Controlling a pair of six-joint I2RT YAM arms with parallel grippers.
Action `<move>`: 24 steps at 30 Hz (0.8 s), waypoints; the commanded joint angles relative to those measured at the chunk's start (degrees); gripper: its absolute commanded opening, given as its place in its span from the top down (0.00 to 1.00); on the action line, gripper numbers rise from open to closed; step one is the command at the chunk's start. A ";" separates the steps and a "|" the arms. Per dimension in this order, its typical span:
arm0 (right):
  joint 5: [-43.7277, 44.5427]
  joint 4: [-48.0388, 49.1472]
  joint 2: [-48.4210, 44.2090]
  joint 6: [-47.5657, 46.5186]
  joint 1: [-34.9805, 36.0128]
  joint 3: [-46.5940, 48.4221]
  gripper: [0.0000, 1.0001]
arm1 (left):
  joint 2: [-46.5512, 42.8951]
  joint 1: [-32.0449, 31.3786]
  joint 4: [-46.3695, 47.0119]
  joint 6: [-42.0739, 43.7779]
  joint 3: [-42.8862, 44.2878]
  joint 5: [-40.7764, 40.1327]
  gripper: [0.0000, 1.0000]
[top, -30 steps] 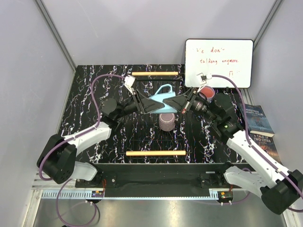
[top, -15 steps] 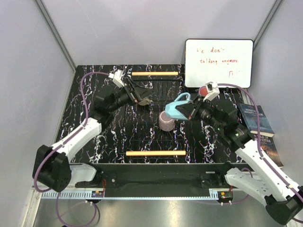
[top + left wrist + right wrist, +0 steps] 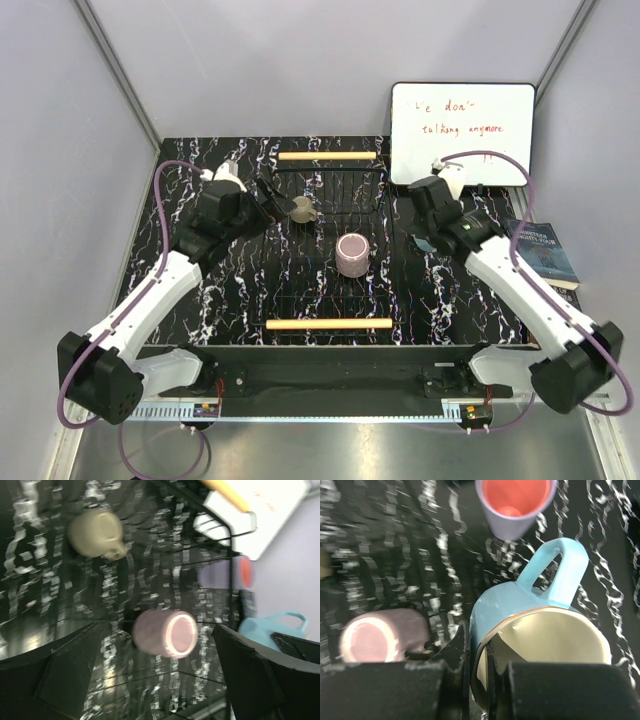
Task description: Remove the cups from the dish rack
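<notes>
My left gripper [image 3: 159, 630] has let go and backed off, spread wide. My right gripper [image 3: 479, 645] now pinches the blue cup [image 3: 535, 625] by its rim (handover done), right of the dish rack [image 3: 325, 323].

left end effector [image 3: 156, 626]: opened, pulled back | right end effector [image 3: 482, 665]: carried blue cup [image 3: 520, 605] rightward

Black marbled table [image 3: 422, 310] — dish rack [image 3: 328, 323], whiteboard [image 3: 462, 140]
</notes>
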 commanded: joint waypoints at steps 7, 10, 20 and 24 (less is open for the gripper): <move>-0.16 5.12 13.96 1.40 -8.16 0.85 1.00 | -1.24 0.03 -8.87 2.51 0.64 -6.00 0.01; -0.87 5.39 17.84 1.05 -9.40 2.96 1.00 | -1.33 0.03 -9.30 2.95 0.20 -5.73 0.01; -4.47 7.93 25.40 1.57 -11.07 3.23 1.00 | -0.72 0.03 -9.57 3.48 -0.86 -5.29 0.01; -5.88 9.51 27.94 1.92 -11.86 2.00 1.00 | -0.54 0.03 -9.66 3.74 -1.38 -5.03 0.01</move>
